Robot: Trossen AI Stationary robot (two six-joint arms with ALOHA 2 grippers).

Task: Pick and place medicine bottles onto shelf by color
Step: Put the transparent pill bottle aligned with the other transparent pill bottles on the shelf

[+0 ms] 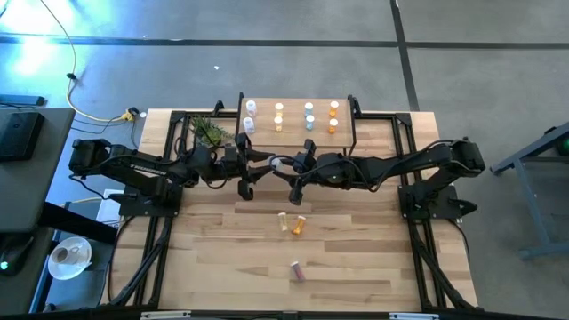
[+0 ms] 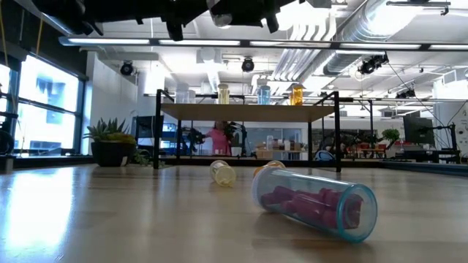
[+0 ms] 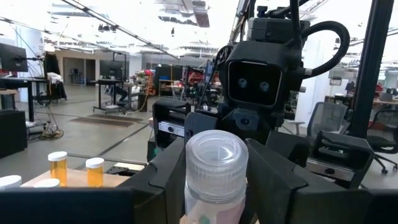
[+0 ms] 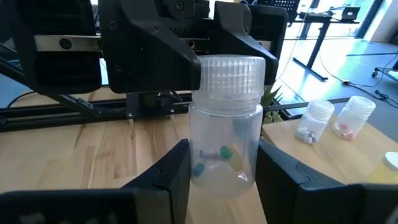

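A clear medicine bottle (image 4: 225,140) with a white cap hangs in mid-air in front of the shelf (image 1: 298,132), above the surface (image 1: 356,258). Both arms meet on it: the right gripper (image 4: 221,168) has its jaws closed on the bottle's body, and the left gripper (image 3: 211,171) has its jaws pressed against the capped end. On the shelf stand rows of bottles (image 1: 307,116). Three more bottles lie on the surface, a purple one (image 2: 316,202) nearest the front. A potted plant (image 1: 210,132) sits beside the shelf.
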